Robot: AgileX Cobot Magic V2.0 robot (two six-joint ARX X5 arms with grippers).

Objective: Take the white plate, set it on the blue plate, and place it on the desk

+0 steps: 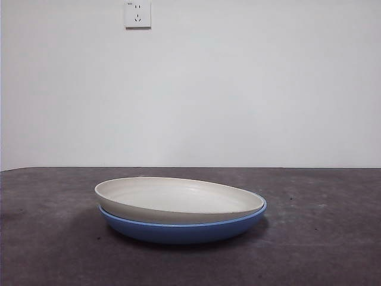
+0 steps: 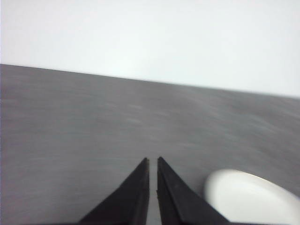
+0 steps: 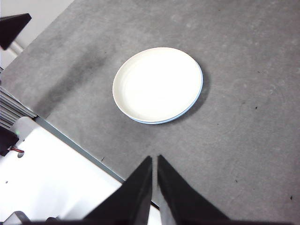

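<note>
The white plate [image 1: 178, 198] lies nested in the blue plate [image 1: 184, 229] on the dark grey desk [image 1: 321, 238], slightly off-centre and tilted. In the right wrist view the white plate [image 3: 157, 83] hides the blue plate except for a thin blue rim [image 3: 187, 110]. My right gripper [image 3: 154, 161] is shut and empty, high above the desk, well apart from the plates. My left gripper [image 2: 153, 163] is shut and empty, also raised; an edge of the white plate [image 2: 248, 197] shows beside it. Neither arm shows in the front view.
A white wall with a socket [image 1: 137, 14] stands behind the desk. The right wrist view shows the desk's edge [image 3: 79, 145], a white surface [image 3: 51, 183] beyond it, and a black tip [image 3: 13, 27] at a corner.
</note>
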